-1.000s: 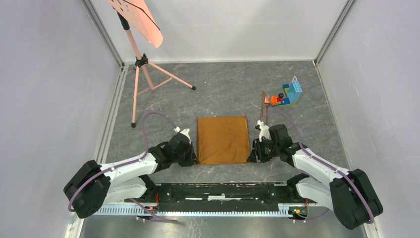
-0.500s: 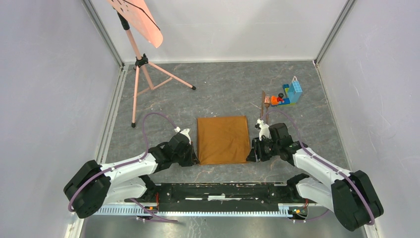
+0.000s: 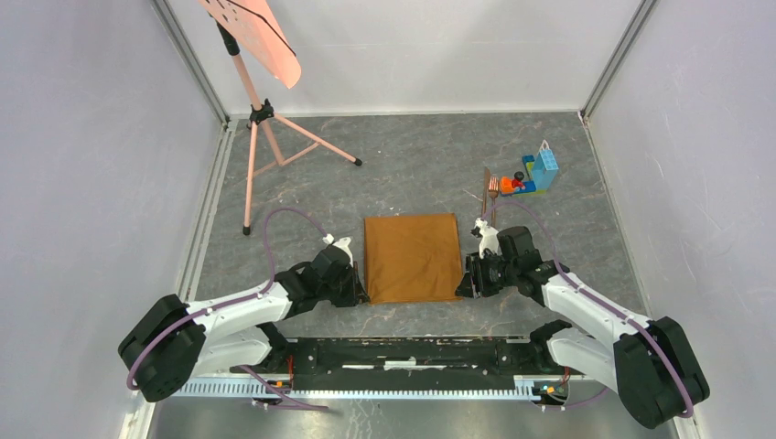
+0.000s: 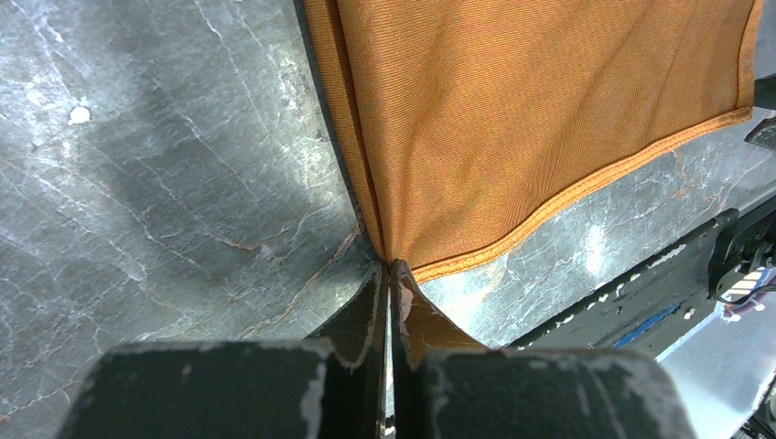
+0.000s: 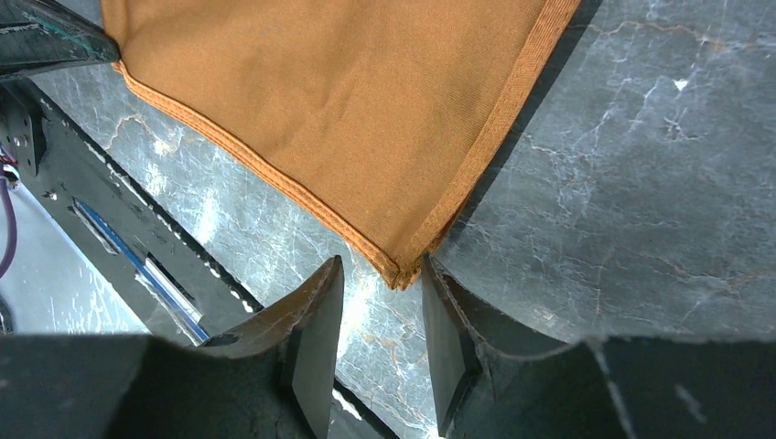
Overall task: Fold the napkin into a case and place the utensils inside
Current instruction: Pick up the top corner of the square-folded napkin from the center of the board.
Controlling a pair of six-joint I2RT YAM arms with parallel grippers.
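The napkin (image 3: 412,258) lies flat as an orange-brown rectangle on the grey marbled floor between my two arms. My left gripper (image 3: 360,294) is at its near-left corner. In the left wrist view the jaws (image 4: 392,270) are shut on that corner of the napkin (image 4: 531,110), which rises in a small peak to the tips. My right gripper (image 3: 462,291) is at the near-right corner. It is open (image 5: 380,270), and the hemmed corner of the napkin (image 5: 403,272) sits just between its fingertips. The utensils (image 3: 491,187) lie far right beside the toy bricks.
A colourful toy brick pile (image 3: 535,174) stands at the back right. A salmon-pink sheet on a tripod stand (image 3: 259,114) occupies the back left. Grey walls enclose the floor, and a black rail (image 3: 412,352) runs along the near edge.
The right arm has shifted very slightly at the napkin's near-right corner. The left arm and the napkin have not moved.
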